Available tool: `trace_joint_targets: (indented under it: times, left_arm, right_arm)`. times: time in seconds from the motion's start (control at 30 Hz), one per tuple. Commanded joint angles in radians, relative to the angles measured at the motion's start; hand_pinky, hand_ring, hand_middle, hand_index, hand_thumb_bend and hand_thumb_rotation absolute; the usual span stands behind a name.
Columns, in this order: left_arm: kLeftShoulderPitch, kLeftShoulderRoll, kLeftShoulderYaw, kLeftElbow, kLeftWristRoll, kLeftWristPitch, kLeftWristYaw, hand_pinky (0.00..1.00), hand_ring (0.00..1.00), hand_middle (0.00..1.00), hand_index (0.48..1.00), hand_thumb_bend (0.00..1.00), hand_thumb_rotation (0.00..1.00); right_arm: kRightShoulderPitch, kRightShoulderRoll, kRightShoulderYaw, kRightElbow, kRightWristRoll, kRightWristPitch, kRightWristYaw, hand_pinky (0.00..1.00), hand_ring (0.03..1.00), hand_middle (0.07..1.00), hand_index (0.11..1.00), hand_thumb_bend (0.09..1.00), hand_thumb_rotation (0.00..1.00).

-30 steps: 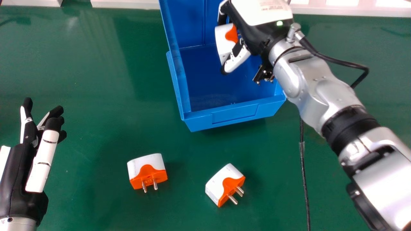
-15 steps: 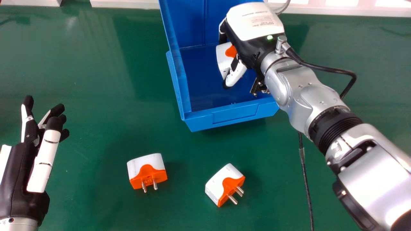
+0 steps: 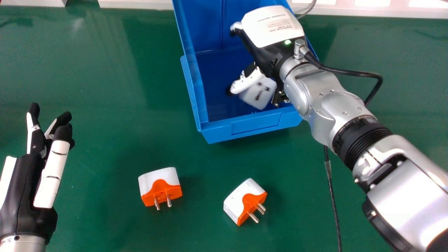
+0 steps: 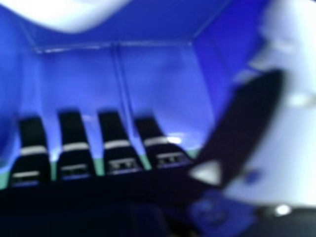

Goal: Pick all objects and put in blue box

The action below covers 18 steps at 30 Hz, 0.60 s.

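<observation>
Orange-fronted adapters (image 3: 160, 185) in head view.

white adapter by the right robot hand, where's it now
In the head view, the white adapter is within the blue box, near the front wall and to the right of the thumb of the right robot hand; whether it touches the floor is unclear.

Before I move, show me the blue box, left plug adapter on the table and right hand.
Blue box (image 3: 256, 125): head view, near wall.
Left plug adapter (image 3: 161, 189): head view, orange part.
Right hand (image 3: 272, 27): head view, white back cover.
</observation>
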Motion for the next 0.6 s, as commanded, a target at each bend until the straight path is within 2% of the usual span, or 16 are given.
trace_joint_targets:
  times: [0.0, 0.1, 0.2, 0.37, 0.43, 0.53, 0.57]
  left_arm:
    - [-0.004, -0.002, 0.001, -0.016, -0.003, -0.011, 0.005, 0.93, 0.94, 0.93, 0.944, 0.63, 0.85]
    - [-0.012, 0.002, 0.0, -0.004, 0.002, -0.017, 0.006, 0.92, 0.94, 0.93, 0.941, 0.63, 0.86]
    - [-0.013, 0.002, -0.002, -0.009, 0.003, -0.013, 0.008, 0.91, 0.93, 0.92, 0.934, 0.63, 0.86]
    - [-0.018, -0.001, -0.002, -0.007, -0.006, -0.01, 0.005, 0.91, 0.92, 0.92, 0.928, 0.63, 0.85]
    - [-0.018, 0.001, -0.001, -0.007, -0.015, -0.006, -0.002, 0.92, 0.93, 0.92, 0.932, 0.63, 0.85]
    - [-0.015, 0.006, -0.002, -0.013, -0.006, -0.001, -0.004, 0.93, 0.93, 0.92, 0.932, 0.62, 0.85]
    - [-0.016, 0.006, -0.002, -0.012, 0.0, -0.001, 0.001, 0.93, 0.93, 0.92, 0.932, 0.63, 0.86]
  right_arm:
    - [-0.036, -0.005, -0.005, -0.026, 0.004, 0.012, -0.025, 0.97, 1.0, 1.0, 1.0, 0.645, 0.7]
    - [-0.033, -0.009, -0.005, -0.038, 0.003, 0.013, -0.037, 0.95, 1.0, 1.0, 1.0, 0.622, 0.69]
    - [-0.021, -0.02, -0.013, -0.071, 0.008, 0.011, -0.046, 0.92, 1.0, 1.0, 1.0, 0.587, 0.65]
    - [0.066, -0.065, -0.02, -0.225, -0.001, 0.014, -0.097, 0.87, 0.994, 1.0, 0.975, 0.566, 0.57]
    - [0.116, -0.087, -0.033, -0.315, 0.003, 0.016, -0.107, 0.88, 0.999, 1.0, 0.986, 0.545, 0.58]
    - [0.208, -0.123, -0.063, -0.484, -0.001, 0.028, -0.117, 0.88, 0.999, 1.0, 0.987, 0.527, 0.58]
    - [0.244, -0.135, -0.074, -0.545, -0.005, 0.036, -0.116, 0.86, 0.983, 1.0, 0.976, 0.529, 0.57]
